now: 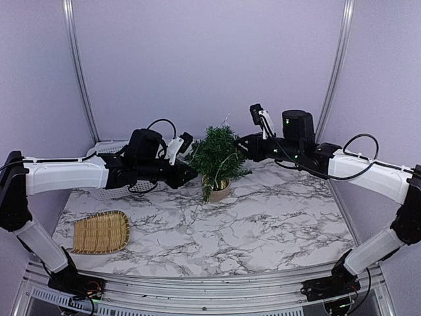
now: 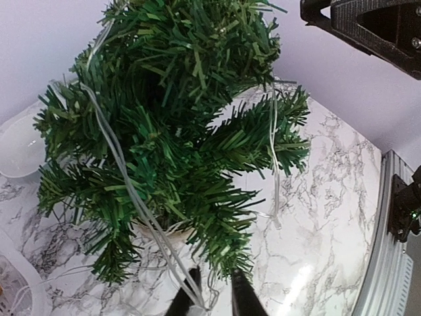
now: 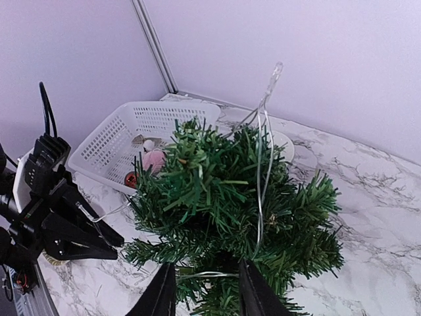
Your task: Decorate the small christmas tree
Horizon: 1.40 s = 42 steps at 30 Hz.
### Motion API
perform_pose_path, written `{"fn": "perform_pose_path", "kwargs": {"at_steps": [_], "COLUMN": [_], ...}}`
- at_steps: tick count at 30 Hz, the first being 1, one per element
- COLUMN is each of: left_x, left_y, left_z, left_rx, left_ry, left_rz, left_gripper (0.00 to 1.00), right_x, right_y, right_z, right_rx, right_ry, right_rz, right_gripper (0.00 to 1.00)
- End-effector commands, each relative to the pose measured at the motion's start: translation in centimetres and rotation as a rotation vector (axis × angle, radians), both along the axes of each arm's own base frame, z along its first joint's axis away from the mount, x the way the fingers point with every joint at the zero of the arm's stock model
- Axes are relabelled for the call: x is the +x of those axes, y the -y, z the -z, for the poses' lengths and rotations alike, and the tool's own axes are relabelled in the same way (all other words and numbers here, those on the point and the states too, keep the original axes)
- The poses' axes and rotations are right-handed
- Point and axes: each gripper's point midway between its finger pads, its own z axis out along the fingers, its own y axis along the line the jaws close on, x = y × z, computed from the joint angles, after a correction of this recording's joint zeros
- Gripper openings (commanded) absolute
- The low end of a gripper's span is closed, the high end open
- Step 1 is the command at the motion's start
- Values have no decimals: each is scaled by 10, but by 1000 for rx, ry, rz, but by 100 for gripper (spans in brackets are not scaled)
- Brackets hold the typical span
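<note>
The small christmas tree [image 1: 217, 155] stands in its tan pot [image 1: 220, 191] at the table's back middle. A thin clear light string [image 2: 118, 164] is draped over its branches and also shows in the right wrist view [image 3: 260, 164]. My left gripper [image 1: 191, 173] is at the tree's lower left. Its jaws [image 2: 216, 276] stand narrowly apart, with two taut strands of the string ending between them. My right gripper [image 1: 239, 146] is at the tree's upper right. It [image 3: 205, 283] is open around an upper branch, and one strand crosses the gap between its fingers.
A white perforated basket [image 3: 125, 128] stands behind the tree on the left and holds a pink ornament [image 3: 156, 158] and a red ball [image 3: 131, 179]. A woven bamboo tray [image 1: 100, 232] lies at the front left. A white dish [image 2: 16, 148] lies behind the tree.
</note>
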Motion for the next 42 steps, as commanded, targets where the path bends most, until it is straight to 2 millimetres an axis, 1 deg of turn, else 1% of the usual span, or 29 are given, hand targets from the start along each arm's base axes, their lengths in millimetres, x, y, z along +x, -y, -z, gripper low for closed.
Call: {"fn": "perform_pose_path", "kwargs": {"at_steps": [1,5,9,14,17,19,20,22,24,25,28,33,34,35,38,42], "left_x": [8,6,6,-4,-11,-16,-20,-29,-38,-39,-40,-33,-31,-30,-23,-14], "left_y": [-11,-21,-36,-61,-78,-87,-91,-90,-88,-89,-92,-87,-84,-81,-70,-60], "left_z": [-2,-7,1,13,21,28,38,53,70,77,90,111,115,122,135,151], "left_rx": [-1,-34,-17,-43,-69,-62,-47,-11,44,72,151,263,276,294,318,352], "left_ry": [47,72,71,59,65,77,80,91,105,118,213,280,284,278,274,273], "left_rz": [-66,-104,-159,-201,-226,-231,-224,-160,-88,-70,-15,65,81,101,146,184], "left_gripper": [24,43,56,64,67,68,68,66,63,60,57,55,55,55,57,60], "right_x": [-3,-5,-9,-16,-19,-22,-24,-27,-30,-32,-35,-39,-40,-40,-40,-41], "right_y": [2,3,4,5,5,4,4,3,2,2,1,1,1,1,0,1], "right_z": [-15,-17,-23,-29,-30,-32,-32,-34,-35,-35,-37,-41,-35,-34,-35,-37], "right_rx": [25,27,33,37,39,39,40,44,46,45,47,51,37,35,35,33], "right_ry": [33,37,46,62,69,74,76,80,87,86,92,103,83,80,78,81], "right_rz": [-11,-18,-24,-46,-59,-71,-81,-95,-113,-120,-137,-154,-157,-159,-163,-167], "right_gripper": [33,33,34,37,39,39,40,40,41,41,42,43,43,43,43,44]}}
